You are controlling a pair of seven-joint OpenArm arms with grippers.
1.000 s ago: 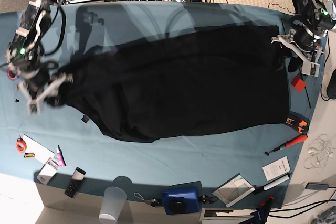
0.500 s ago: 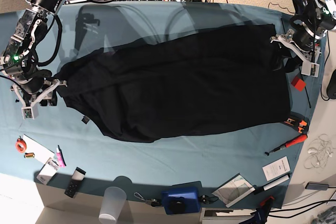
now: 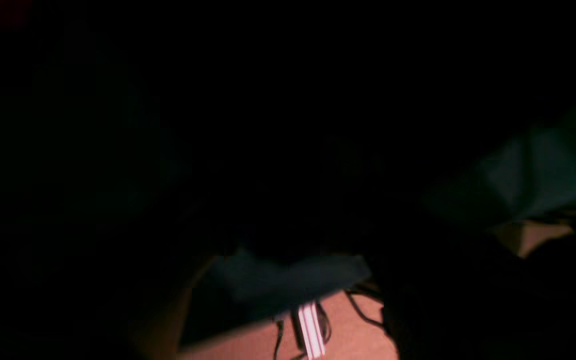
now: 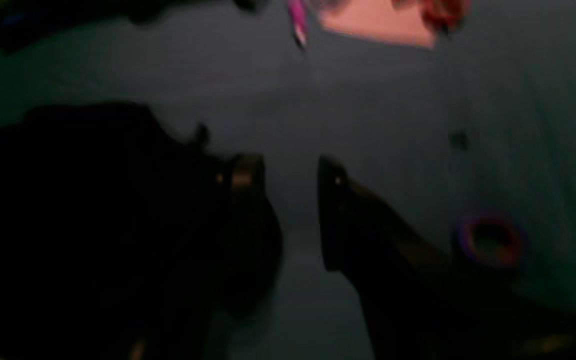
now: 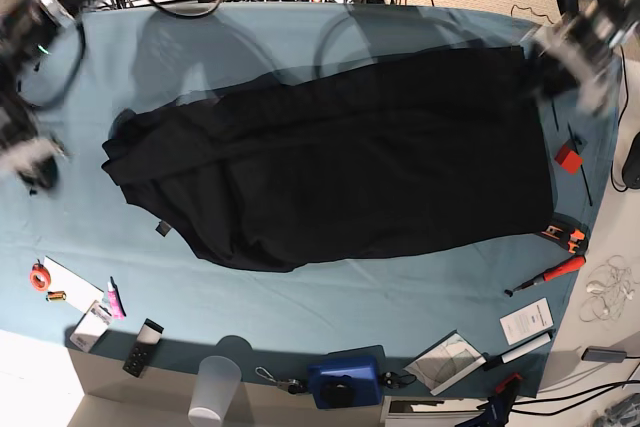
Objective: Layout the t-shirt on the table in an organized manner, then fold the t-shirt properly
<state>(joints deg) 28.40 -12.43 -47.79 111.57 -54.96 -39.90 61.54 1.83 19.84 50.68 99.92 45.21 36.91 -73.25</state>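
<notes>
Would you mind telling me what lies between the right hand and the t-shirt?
Only bare table cloth; the base view shows the right hand clear of the t-shirt.

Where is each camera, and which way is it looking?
Base: sits high up, looks straight down on the table and the spread t-shirt; both arms show blurred at the upper corners.
Left wrist: on the left arm, nearly all dark, close to black cloth; the left gripper shows in dark outline, jaws apart.
Right wrist: on the right arm, looks down at teal cloth; the right gripper shows, jaws apart and empty.
Shared: the base and right wrist views both show the t-shirt and the pink marker.
</notes>
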